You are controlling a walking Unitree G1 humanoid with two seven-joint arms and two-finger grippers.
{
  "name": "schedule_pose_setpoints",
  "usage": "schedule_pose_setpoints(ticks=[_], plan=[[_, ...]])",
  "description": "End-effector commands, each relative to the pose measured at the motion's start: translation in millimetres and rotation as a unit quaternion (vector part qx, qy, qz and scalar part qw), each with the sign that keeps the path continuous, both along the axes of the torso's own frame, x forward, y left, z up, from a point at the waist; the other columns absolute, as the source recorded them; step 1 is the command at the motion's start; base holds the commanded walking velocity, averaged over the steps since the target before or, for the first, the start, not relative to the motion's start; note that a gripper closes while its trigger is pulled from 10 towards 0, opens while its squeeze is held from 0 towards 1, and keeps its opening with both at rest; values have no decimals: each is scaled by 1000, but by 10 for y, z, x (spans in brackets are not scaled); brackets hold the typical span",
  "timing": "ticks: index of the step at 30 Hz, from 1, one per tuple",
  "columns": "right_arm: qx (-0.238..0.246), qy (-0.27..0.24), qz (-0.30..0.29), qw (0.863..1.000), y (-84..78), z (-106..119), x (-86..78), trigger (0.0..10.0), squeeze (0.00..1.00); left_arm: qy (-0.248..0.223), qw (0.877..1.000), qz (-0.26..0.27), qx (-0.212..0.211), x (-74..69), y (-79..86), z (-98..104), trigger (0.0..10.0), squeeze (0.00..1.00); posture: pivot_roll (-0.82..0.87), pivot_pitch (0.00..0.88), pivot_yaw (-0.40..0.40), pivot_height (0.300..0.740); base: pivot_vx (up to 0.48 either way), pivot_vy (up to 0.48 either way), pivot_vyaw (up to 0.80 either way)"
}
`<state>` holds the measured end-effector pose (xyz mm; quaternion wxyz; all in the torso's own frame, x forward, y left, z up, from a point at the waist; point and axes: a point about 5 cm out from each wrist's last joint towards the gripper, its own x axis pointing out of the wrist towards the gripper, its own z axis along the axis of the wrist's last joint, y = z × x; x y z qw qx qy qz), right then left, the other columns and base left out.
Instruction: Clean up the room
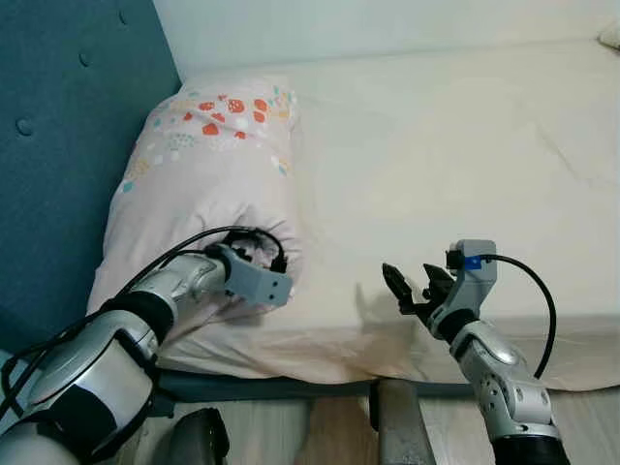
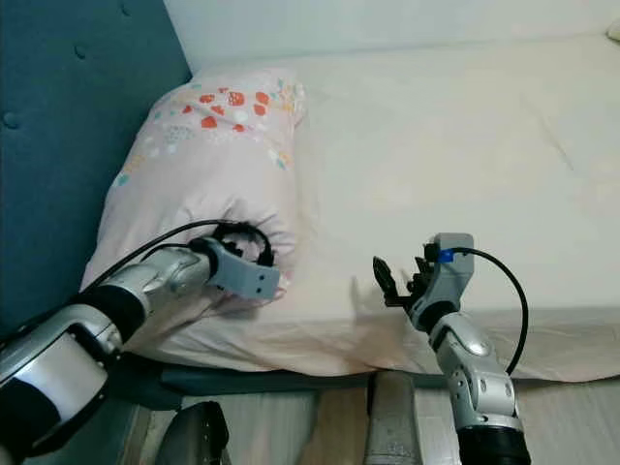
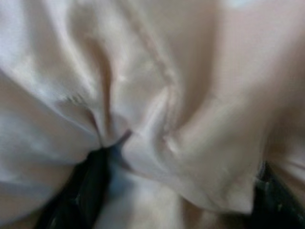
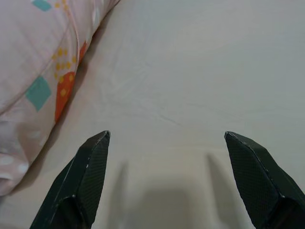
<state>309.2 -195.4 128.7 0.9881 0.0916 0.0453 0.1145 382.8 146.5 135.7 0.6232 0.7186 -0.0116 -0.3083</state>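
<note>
**Left gripper buried in the pillow's near end**

The pink pillow [image 1: 208,184] lies in the left half of the head view, lengthwise against the blue padded headboard [image 1: 68,116], on the cream bed sheet [image 1: 455,165]. Its patterned end sits toward the upper left; its plain end bulges toward the lower left, near the mattress edge.

The left gripper [image 1: 260,260] reaches in from the lower left and is pushed into that near end. In its wrist view, 2 black fingers [image 3: 88,186] sit on either side of bunched, creased fabric, so it appears to be pressing its open fingers into the pillow, probably to drag or lift the pillow into a tidier spot.

The right gripper [image 1: 409,286] hangs low over bare sheet in the lower middle, well apart from the pillow. Its 2 fingers [image 4: 83,176] are spread wide with nothing between them, which looks like waiting, perhaps to take the pillow's other side.

At the bottom edge, the dark bed frame [image 1: 262,387] and pale floor [image 1: 329,426] show.
</note>
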Motion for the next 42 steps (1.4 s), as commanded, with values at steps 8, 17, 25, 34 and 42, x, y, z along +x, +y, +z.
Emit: schedule_pose_setpoints(ticks=[8, 17, 25, 34, 42], plan=[[0, 11, 7, 1000, 33, -40, 9, 10000, 0, 139, 973, 120, 142, -237, 1147, -68, 10000, 0, -115, 179, 70, 520, 0, 0, 0], [-1, 13, 9, 1000, 38, -45, 8, 10000, 0, 190, 968, 105, 125, -273, 1146, -6, 10000, 0, -122, 176, 69, 520, 0, 0, 0], [-11, 29, 25, 999, 45, -86, -5, 10000, 0, 435, 900, -26, -22, -725, 802, -64, 10000, 0, -119, 175, 67, 520, 0, 0, 0], [4, 27, 32, 999, 83, -76, -1, 10000, 0, 547, 781, -185, -236, -1067, 578, 392, 10000, 0, -119, 169, 71, 520, 0, 0, 0], [35, -8, -11, 999, -58, 33, 58, 10000, 0, 361, 697, -131, -606, -587, 450, 633, 10000, 0, -107, 166, 75, 540, 0, 0, 0]])
